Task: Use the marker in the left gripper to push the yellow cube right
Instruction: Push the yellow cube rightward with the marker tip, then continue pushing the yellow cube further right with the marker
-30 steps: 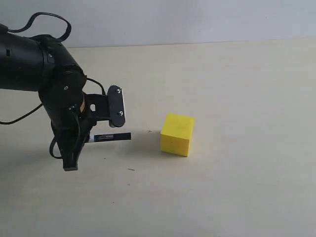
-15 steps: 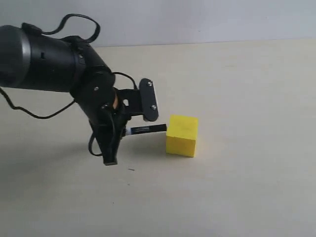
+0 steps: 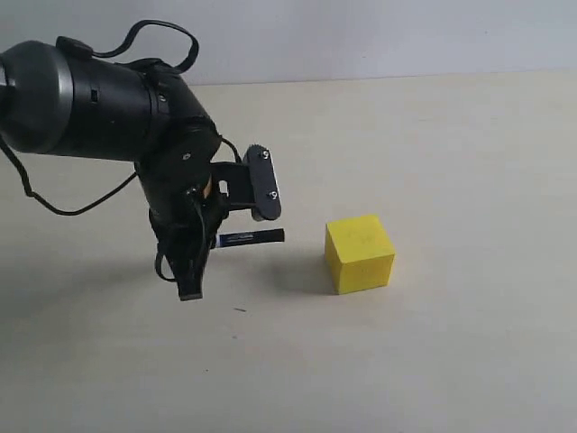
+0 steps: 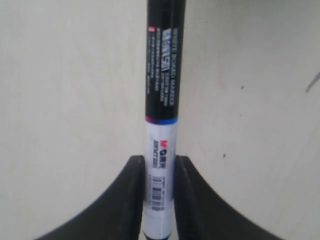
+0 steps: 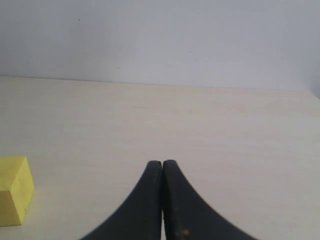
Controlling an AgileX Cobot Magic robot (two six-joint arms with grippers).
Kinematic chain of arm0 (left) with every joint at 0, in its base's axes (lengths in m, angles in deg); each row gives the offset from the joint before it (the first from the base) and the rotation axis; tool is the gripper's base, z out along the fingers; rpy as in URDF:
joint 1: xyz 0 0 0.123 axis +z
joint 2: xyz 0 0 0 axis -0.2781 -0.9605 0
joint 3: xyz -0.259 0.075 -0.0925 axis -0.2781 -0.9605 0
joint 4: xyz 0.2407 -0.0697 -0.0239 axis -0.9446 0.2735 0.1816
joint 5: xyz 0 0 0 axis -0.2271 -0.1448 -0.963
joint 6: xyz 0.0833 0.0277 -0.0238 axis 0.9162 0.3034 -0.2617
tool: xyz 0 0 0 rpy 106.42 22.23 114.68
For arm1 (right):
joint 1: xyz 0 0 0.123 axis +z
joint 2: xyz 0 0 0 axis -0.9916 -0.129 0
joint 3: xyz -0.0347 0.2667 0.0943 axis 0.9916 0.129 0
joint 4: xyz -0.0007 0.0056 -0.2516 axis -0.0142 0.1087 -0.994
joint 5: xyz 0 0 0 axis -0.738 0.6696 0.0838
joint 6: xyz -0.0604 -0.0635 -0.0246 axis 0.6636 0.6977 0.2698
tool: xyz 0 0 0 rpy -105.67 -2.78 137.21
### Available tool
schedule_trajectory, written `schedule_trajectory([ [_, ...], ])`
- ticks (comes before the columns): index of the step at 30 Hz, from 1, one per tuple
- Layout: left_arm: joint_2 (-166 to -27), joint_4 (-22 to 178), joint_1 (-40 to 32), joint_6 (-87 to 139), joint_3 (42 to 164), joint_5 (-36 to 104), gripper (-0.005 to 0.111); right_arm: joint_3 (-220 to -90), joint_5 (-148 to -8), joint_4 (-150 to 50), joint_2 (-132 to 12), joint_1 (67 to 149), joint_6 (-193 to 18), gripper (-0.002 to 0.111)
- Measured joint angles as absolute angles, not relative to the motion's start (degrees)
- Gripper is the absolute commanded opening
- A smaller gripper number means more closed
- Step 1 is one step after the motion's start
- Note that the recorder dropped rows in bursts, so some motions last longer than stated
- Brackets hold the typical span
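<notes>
The yellow cube (image 3: pixel 359 253) sits on the pale table, right of centre and turned slightly. My left gripper (image 3: pixel 225 237) is shut on the marker (image 3: pixel 252 238), gripping its white barrel. The marker lies level with its black end pointing right at the cube, and a short gap of bare table separates the two. In the left wrist view the marker (image 4: pixel 162 95) runs straight out from between the fingers of my left gripper (image 4: pixel 160 162); the cube is out of that view. My right gripper (image 5: pixel 162 164) is shut on nothing, and the cube (image 5: pixel 14 190) shows at the edge of its view.
The bulky black left arm (image 3: pixel 90 99) with its looping cables stands over the table's left part. A small dark mark (image 3: pixel 239 309) lies on the table (image 3: pixel 451 361) in front of the gripper. A light wall (image 3: pixel 361 36) bounds the far edge.
The left arm swung right and the marker's tip pushed the cube rightward, turning it a little. Since then the gripper has drawn back left, opening a gap between marker and cube.
</notes>
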State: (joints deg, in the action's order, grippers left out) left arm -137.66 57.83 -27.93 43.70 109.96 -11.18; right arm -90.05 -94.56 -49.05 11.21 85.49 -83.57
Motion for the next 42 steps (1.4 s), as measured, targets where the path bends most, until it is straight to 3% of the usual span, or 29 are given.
schedule_trajectory([
  [10, -140.8, 62.5, -33.5, 44.5, 115.0, -5.5, 0.000, -90.1, -94.6, -49.0, 11.2, 85.5, -83.6, 0.000],
  [20, -140.8, 61.4, -30.8, 42.0, 115.9, -12.8, 0.000, -90.1, -94.6, -49.0, 11.2, 85.5, -83.6, 0.000],
  [30, -140.8, 61.2, -39.3, 41.8, 116.1, -7.5, 0.000, -90.1, -94.6, -49.0, 11.2, 85.5, -83.6, 0.000],
  [42, -141.8, 59.3, -36.1, 39.2, 116.9, -12.8, 0.000, -90.1, -94.6, -49.0, 11.2, 85.5, -83.6, 0.000],
])
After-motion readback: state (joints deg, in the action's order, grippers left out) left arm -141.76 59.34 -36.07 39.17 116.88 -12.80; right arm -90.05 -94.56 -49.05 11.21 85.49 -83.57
